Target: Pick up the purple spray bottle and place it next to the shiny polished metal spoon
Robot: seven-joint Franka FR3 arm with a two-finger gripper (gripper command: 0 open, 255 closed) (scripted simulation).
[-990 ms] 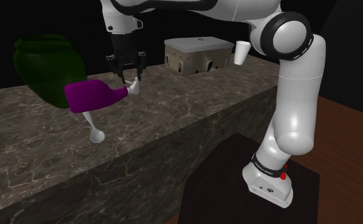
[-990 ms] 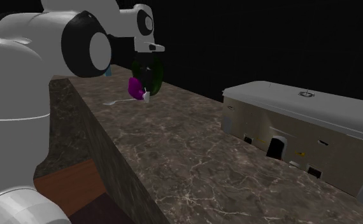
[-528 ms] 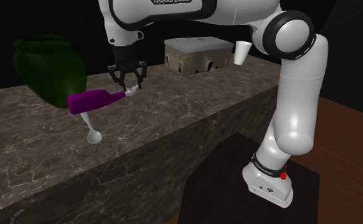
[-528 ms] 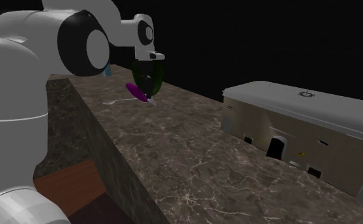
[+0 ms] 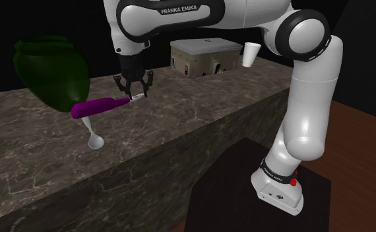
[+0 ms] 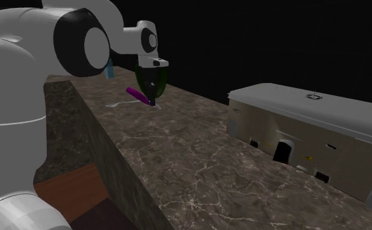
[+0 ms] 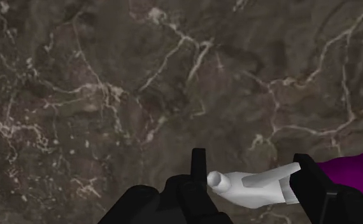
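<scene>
Purple spray bottle (image 5: 95,106) lies nearly level, low over the dark marbled table (image 5: 22,145). Its purple body points to the shoulder view's left and its white spray head (image 5: 133,98) sits in the black gripper (image 5: 133,94); whether the body touches the table I cannot tell. At that view's left stands a dark green bulky object (image 5: 48,69). Just below the bottle's left end lies the pale spoon (image 5: 93,134), handle toward the bottle, bowl nearer the table's front edge. Farther right come a grey appliance (image 5: 203,56), a white cup (image 5: 249,54), then the white arm (image 5: 309,112) and its stand (image 5: 226,191). The wrist view adds the grip itself: the head's nozzle meets one of the fingers (image 7: 198,175) and the other covers the neck, so the gripper (image 7: 250,159) is clenched on the head. The second exterior view lines up spoon (image 6: 115,104), bottle (image 6: 135,93) and gripper (image 6: 152,99), with the appliance (image 6: 322,140) well apart on the right.
</scene>
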